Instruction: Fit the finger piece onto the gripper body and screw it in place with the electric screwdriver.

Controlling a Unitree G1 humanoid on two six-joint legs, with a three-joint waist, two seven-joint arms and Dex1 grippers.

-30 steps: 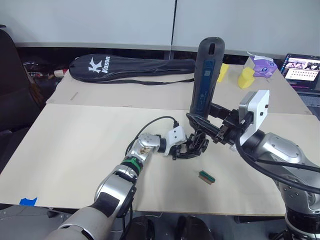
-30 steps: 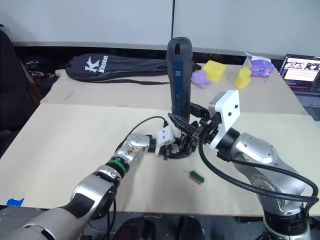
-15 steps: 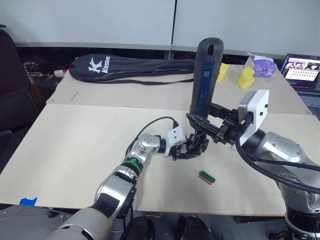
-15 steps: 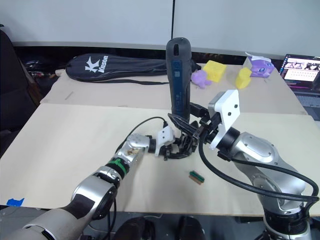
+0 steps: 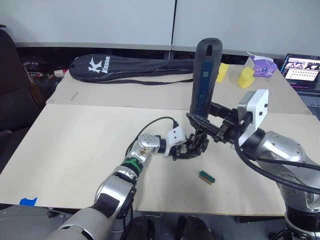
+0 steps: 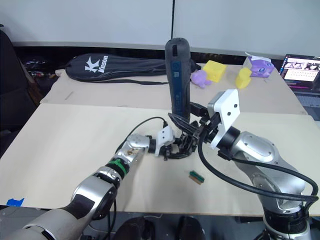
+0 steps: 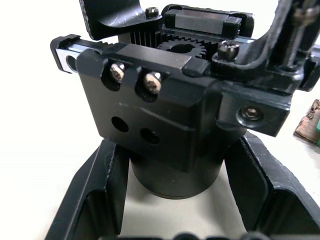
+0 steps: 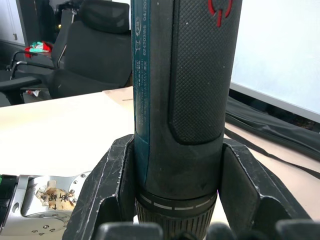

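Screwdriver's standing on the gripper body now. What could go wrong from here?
The electric screwdriver stands tall, gripped low by the right end effector; a slight tilt could slip the bit off the screw. Downward push may twist the gripper body in the left end effector. The small green-and-brown block lies nearby and could be knocked.

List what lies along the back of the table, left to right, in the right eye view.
Black racket bag → upright electric screwdriver → purple toy → yellow block → second yellow block → purple box → laptop screen.
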